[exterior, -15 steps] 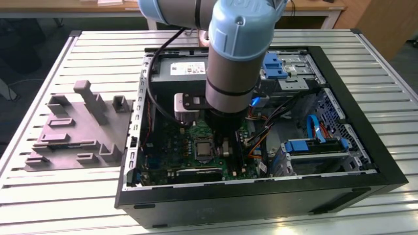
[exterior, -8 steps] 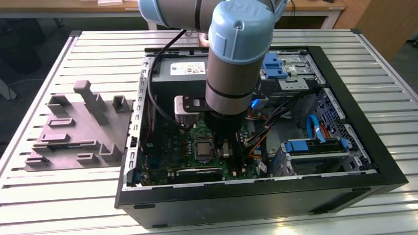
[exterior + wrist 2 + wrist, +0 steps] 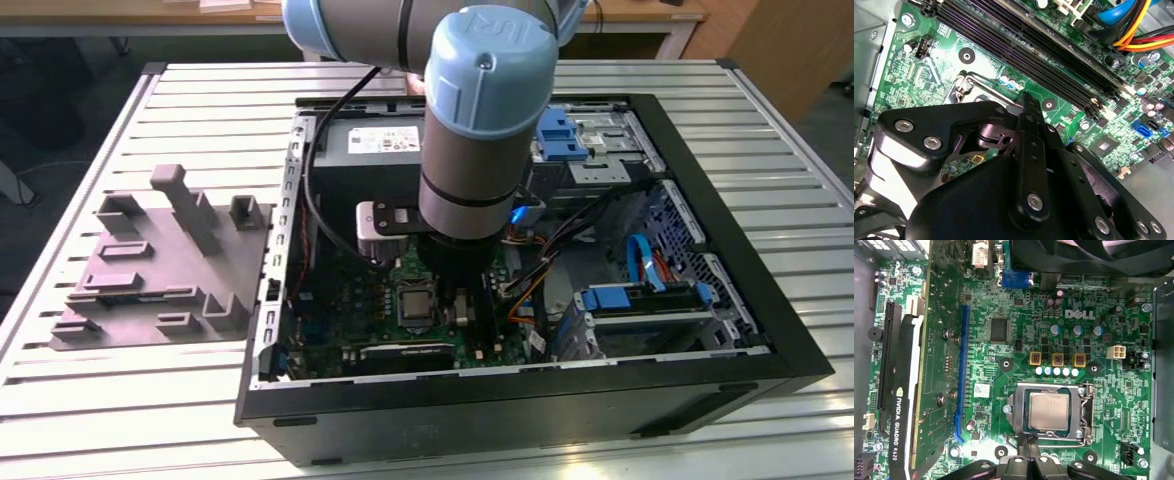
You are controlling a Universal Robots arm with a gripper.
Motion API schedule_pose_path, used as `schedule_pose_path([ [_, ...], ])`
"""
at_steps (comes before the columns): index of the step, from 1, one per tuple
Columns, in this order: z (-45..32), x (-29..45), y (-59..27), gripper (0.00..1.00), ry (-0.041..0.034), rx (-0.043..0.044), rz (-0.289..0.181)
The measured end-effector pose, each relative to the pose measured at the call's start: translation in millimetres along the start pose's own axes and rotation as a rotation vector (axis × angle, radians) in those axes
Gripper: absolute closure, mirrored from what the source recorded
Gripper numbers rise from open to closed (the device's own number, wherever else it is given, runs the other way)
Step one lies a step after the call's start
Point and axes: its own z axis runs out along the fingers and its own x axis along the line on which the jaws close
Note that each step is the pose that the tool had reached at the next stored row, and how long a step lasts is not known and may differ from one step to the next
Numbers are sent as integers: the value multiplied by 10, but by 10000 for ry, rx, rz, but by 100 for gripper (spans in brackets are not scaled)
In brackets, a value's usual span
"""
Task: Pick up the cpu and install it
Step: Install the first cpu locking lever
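Observation:
The cpu [image 3: 1049,411], a small square chip with a pale silvery top, lies flat inside the metal socket frame [image 3: 1083,415] on the green motherboard [image 3: 1019,310]. My gripper [image 3: 1028,441] hangs just off the socket's edge, its black fingertips pressed together and holding nothing. In the second wrist view the gripper [image 3: 1026,100] points at the socket's corner [image 3: 970,82], and its own body hides the cpu. In the exterior view the arm's wrist [image 3: 467,190] stands upright over the socket [image 3: 411,303] inside the open computer case [image 3: 534,400].
A grey moulded tray [image 3: 160,260] with raised blocks lies on the slatted table at the exterior view's left. A graphics card [image 3: 904,405] stands beside the socket. Memory slots [image 3: 1019,45], coloured cables [image 3: 1136,30] and a drive cage [image 3: 641,300] crowd the case.

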Motion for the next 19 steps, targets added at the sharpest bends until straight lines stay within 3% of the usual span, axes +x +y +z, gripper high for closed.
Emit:
schedule_pose_path([
  [19, 64, 0, -5, 89, 7, 1, -111],
])
